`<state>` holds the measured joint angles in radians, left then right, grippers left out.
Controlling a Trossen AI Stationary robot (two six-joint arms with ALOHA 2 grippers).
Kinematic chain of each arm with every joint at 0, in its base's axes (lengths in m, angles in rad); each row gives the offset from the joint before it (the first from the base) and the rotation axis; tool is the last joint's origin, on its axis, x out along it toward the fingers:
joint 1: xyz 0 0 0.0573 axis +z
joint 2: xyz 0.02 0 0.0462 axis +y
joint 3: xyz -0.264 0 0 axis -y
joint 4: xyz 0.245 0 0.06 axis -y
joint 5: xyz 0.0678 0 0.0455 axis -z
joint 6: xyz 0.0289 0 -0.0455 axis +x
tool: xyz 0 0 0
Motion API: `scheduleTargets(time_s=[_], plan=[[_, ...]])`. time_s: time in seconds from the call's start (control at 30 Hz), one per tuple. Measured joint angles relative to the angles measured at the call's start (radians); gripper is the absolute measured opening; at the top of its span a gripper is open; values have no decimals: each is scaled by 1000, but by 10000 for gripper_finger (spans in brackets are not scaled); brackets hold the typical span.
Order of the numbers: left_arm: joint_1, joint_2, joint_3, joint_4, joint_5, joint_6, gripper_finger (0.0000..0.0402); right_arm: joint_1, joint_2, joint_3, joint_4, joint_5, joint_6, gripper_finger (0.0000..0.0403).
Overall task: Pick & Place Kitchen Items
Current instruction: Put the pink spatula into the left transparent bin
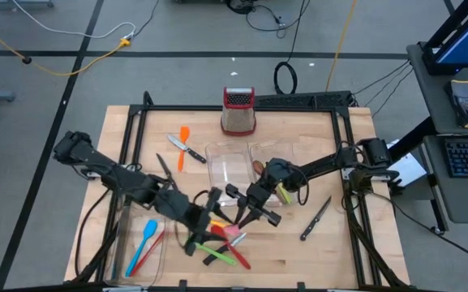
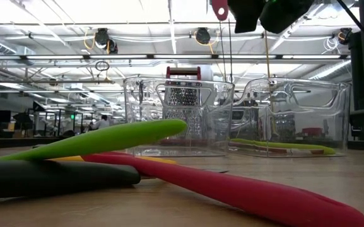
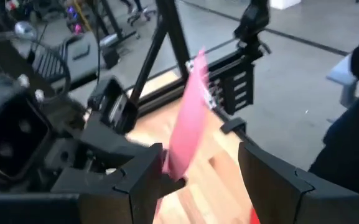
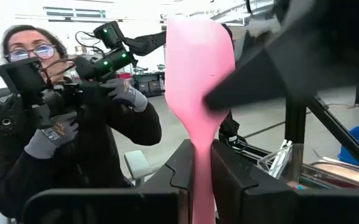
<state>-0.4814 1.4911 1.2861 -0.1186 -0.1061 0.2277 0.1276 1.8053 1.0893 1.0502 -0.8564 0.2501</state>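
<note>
Near the worktop's front edge, the right gripper [image 4: 195, 180] is clamping a pink plastic spatula [image 4: 195, 68] aloft while the left gripper [image 3: 198, 180] is moving in half open beside it; most utensils are lying unsorted.

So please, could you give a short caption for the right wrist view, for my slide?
Right gripper shut on a pink spatula held upright, with a person in gloves behind.

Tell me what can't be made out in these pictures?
- High view: the pink spatula in the right tool is mostly hidden among both arms.
- Low view: the red spatula's end is cut off by the edge.
- Left wrist view: left tool open; everything is blurred.
</note>
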Motion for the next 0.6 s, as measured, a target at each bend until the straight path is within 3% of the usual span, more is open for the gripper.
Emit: scheduleTargets(time_s=[0.6], plan=[[-7, 40, 0, 124, 38, 12, 214, 5, 0, 0, 8, -53, -8, 22]])
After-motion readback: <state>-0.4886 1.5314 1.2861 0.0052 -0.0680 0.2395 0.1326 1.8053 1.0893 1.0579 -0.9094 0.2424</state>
